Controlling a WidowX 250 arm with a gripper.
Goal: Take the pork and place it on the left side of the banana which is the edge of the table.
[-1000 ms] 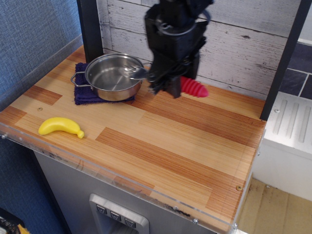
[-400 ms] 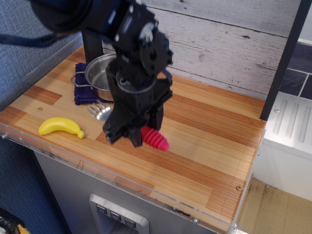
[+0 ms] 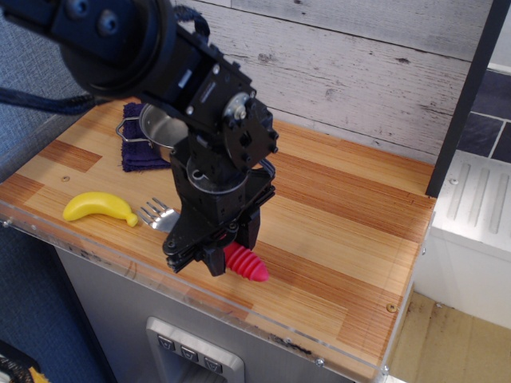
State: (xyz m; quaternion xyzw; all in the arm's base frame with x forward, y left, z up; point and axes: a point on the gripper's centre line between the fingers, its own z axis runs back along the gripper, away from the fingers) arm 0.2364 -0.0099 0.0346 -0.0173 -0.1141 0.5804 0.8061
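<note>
The black end effector (image 3: 209, 257) is low over the front part of the wooden worktop (image 3: 335, 239), near the clear rim along the front edge. It is closed on the fork (image 3: 236, 261), which it holds by the middle of its length. The red ribbed handle sticks out from the end effector toward the lower right and runs nearly parallel to the front edge. The silver head with its prongs sticks out on the other side, toward the left. I cannot tell if the fork touches the wood or is a little above it.

The yellow banana (image 3: 99, 207) lies flat near the front left corner of the worktop, with its stem end turned to the right. The prongs of the fork are just beside this stem end, but apart from it.

Behind the arm, at the back left, a steel pot (image 3: 156, 130) stands on a dark blue cloth (image 3: 138, 156). The arm covers most of the pot.
</note>
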